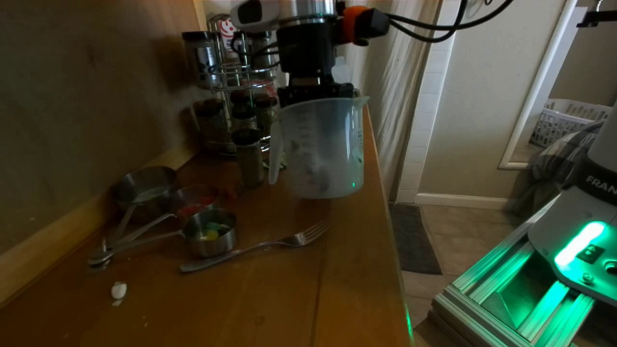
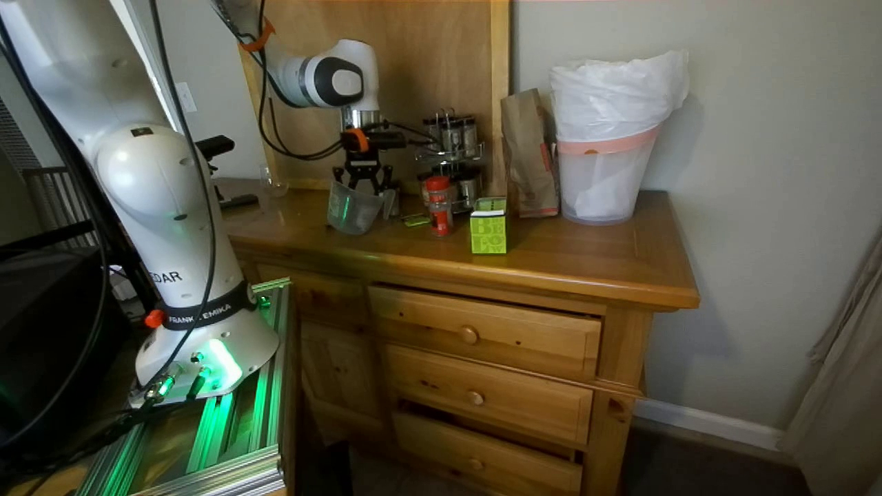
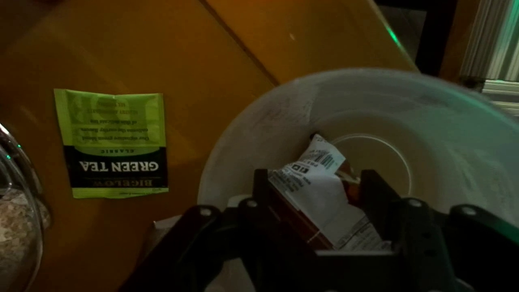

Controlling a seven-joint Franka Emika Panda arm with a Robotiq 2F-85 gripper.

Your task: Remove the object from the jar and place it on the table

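The jar is a translucent whitish measuring jug (image 1: 323, 144) on the brown wooden table (image 1: 270, 299), also in an exterior view (image 2: 353, 210) and the wrist view (image 3: 247, 150). Inside it lies the object, a crumpled white and red-brown printed packet (image 3: 320, 190); in an exterior view it is only a dark smudge through the plastic. My gripper (image 3: 314, 178) points down into the jar's mouth, its fingers partly open. The packet shows between and below the fingers; whether they touch it I cannot tell. The fingertips are hidden behind the jar's rim in both exterior views.
A spice jar (image 1: 249, 161) stands beside the jar's handle, before a wire spice rack (image 1: 236, 86). A green tea packet (image 3: 111, 142) lies near. Metal measuring cups (image 1: 212, 243) and a fork (image 1: 284, 241) lie nearby. A green box (image 2: 488, 231) and red-capped bottle (image 2: 439, 210) stand apart.
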